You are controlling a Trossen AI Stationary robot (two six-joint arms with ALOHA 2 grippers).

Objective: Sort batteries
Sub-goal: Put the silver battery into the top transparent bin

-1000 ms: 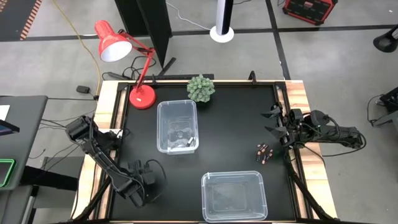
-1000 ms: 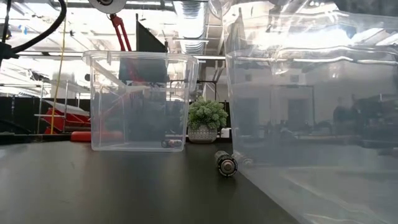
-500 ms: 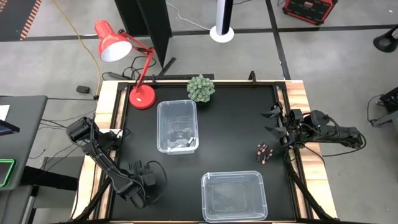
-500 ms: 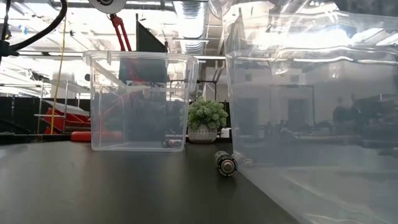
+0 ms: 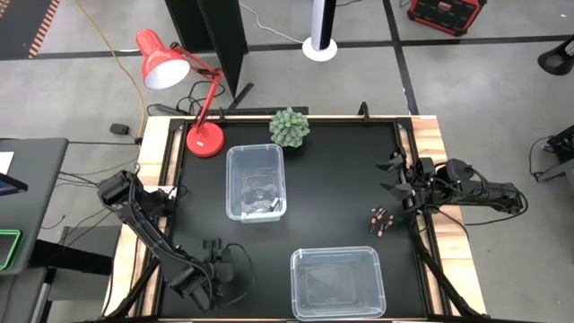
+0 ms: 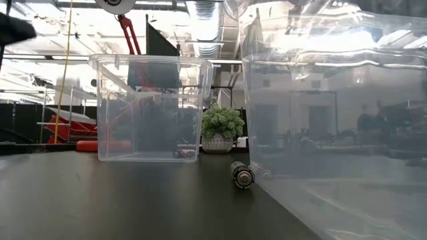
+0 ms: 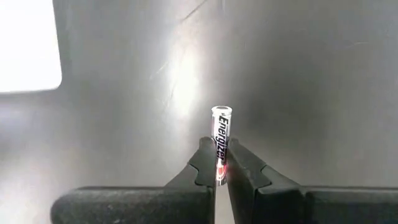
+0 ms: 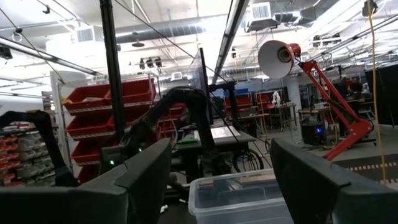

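Since the earlier frame, the left gripper [image 5: 224,274] has shifted a little along the near edge of the bench [image 5: 332,152], toward the near bin [image 5: 336,283], and its jaws have come together on a battery [image 7: 221,144]. This battery stands upright between the fingertips [image 7: 204,167], held by its lower half, with the label facing the wrist camera and the top end free. I judge that the step in hand is to carry this battery to the correct bin, so the arm should lift it straight up before moving sideways, keep it vertical so it does not pivot in the thin grip, and release it low over the bin. One more battery [image 6: 242,176] lies on the bench just beside the wall of the near bin. Toward the middle, the far bin [image 5: 256,182] already holds a few light batteries [image 5: 266,205] at its bottom. Near the right edge a small group of dark batteries [image 5: 380,219] waits unsorted. Above them the right gripper [image 5: 399,182] rests at the right edge with its jaws wide apart, holding nothing.
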